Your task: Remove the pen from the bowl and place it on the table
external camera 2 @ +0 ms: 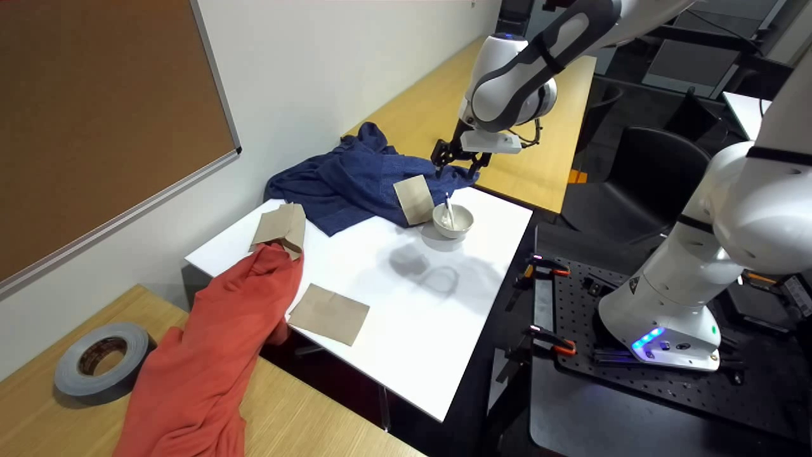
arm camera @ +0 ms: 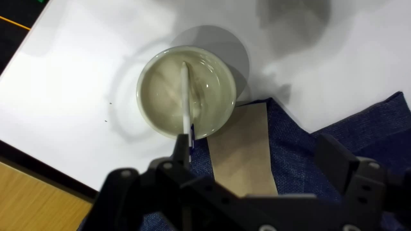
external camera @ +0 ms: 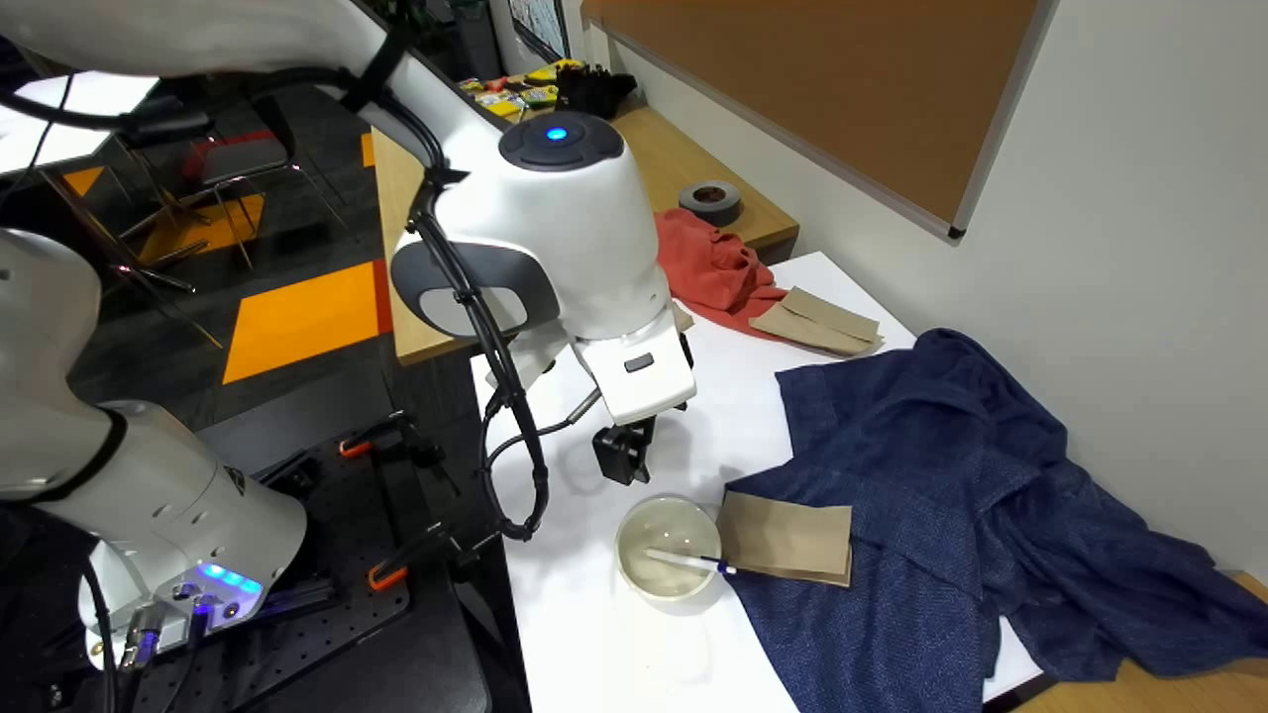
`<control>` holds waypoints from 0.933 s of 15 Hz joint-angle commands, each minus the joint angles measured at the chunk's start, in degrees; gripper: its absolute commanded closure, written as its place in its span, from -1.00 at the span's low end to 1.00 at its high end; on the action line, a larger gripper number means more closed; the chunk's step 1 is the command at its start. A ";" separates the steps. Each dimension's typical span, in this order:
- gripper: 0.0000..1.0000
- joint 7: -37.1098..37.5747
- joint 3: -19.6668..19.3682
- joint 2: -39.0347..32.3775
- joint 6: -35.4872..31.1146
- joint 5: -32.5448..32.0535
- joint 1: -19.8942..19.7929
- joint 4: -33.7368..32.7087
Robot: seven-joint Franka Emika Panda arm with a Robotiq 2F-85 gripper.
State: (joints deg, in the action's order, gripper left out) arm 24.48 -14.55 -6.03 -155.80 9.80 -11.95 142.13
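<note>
The white pen with a blue clip leans in the cream-white bowl, its clip end sticking out over the rim. The pen shows in both exterior views (external camera: pixel 684 561) (external camera 2: pixel 450 212) and the wrist view (arm camera: pixel 185 93). The bowl (external camera: pixel 636 582) (external camera 2: pixel 453 230) (arm camera: pixel 221 86) stands on the white table (external camera: pixel 584 634) (external camera 2: pixel 412 355) (arm camera: pixel 74 109). My gripper (external camera: pixel 624 458) (external camera 2: pixel 455 170) (arm camera: pixel 253 142) is open and empty, above the table near the bowl. In the wrist view its left finger overlaps the pen's clip end and hides part of it; I see no grip on the pen.
A dark blue cloth (external camera: pixel 892 555) (external camera 2: pixel 355 178) with a brown paper piece (external camera: pixel 788 540) (external camera 2: pixel 415 200) (arm camera: pixel 244 150) lies beside the bowl. A red cloth (external camera 2: pixel 196 362), more brown paper (external camera 2: pixel 330 314) and a tape roll (external camera 2: pixel 101 362) lie farther off. A wall (external camera: pixel 1119 297) borders the table.
</note>
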 commanded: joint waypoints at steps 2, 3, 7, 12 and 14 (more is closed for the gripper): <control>-1.00 3.17 -0.75 -6.80 -6.47 -0.79 0.60 -2.61; -1.00 2.96 -1.00 -8.36 -8.06 -0.77 0.84 -3.02; -1.00 2.90 -3.12 -14.76 -11.65 -0.82 2.55 -5.23; -1.00 2.05 -6.16 -19.81 -10.65 -0.96 4.87 -7.41; -1.00 1.21 -6.44 -21.12 -10.31 -0.68 5.03 -7.91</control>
State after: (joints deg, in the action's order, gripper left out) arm 25.25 -19.52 -25.15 -166.23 9.76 -8.33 135.58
